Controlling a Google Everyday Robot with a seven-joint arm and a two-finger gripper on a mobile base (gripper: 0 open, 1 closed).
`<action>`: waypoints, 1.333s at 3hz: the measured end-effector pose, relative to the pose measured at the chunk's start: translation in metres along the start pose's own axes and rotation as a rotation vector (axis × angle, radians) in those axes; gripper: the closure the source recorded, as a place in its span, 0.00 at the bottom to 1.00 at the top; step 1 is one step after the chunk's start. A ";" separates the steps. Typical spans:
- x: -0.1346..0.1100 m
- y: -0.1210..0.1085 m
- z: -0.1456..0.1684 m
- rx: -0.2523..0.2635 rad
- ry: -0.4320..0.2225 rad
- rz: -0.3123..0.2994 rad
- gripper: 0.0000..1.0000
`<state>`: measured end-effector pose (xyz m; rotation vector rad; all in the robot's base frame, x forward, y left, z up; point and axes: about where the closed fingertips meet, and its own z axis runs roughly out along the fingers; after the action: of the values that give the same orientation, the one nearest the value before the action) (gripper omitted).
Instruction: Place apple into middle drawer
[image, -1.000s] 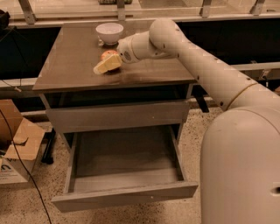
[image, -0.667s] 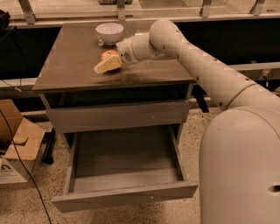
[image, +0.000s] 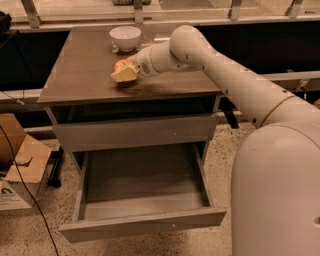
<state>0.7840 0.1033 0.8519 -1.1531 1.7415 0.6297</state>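
The apple (image: 120, 64) sits on the cabinet top (image: 80, 75), showing only as a small red patch behind my gripper. My gripper (image: 125, 73) is at the middle of the cabinet top, low on the surface, with its pale yellow fingers (image: 125, 75) closing around the apple. The middle drawer (image: 145, 224) is pulled wide open below, and its grey-brown inside holds nothing. It lies in front of and well below the gripper.
A white bowl (image: 125, 37) stands at the back of the cabinet top, just behind the gripper. The upper drawer front (image: 135, 132) is closed. A cardboard box (image: 17, 160) and a black cable (image: 25, 190) lie on the floor at left. My arm and base (image: 280, 190) fill the right side.
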 end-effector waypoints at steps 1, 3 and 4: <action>-0.003 0.014 -0.014 0.004 -0.003 -0.007 0.86; -0.007 0.090 -0.068 -0.186 0.005 -0.118 1.00; 0.008 0.142 -0.092 -0.319 0.066 -0.218 1.00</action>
<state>0.6172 0.0875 0.8750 -1.5756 1.5767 0.7597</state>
